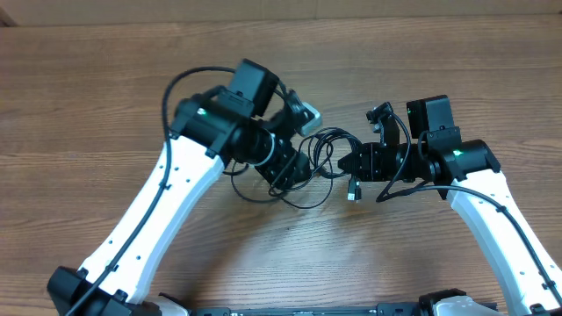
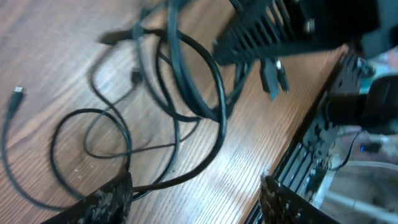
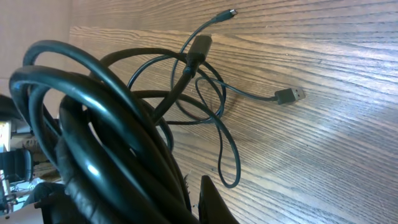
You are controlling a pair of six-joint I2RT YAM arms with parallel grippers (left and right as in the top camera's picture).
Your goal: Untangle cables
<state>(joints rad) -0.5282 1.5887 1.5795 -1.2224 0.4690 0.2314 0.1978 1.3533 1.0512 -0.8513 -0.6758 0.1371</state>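
The cables (image 1: 327,145) are thin black cords in a tangle on the wooden table between my two grippers. My right gripper (image 1: 353,163) is shut on a coil of them; in the right wrist view the coil (image 3: 93,124) fills the jaws (image 3: 186,196). Looser loops trail out on the table to a flat plug (image 3: 287,95) and a small plug (image 3: 230,14). My left gripper (image 1: 294,167) is open in the left wrist view (image 2: 196,202), high over the loops (image 2: 186,81). One cord runs beside its left finger. A plug (image 2: 272,78) hangs under the right gripper.
The wooden table (image 1: 439,70) stretches beyond the tangle on all sides. The table's front edge (image 2: 311,124) and dark equipment beyond it show at the right of the left wrist view. A thicker black wire (image 1: 180,83) arcs over the left arm.
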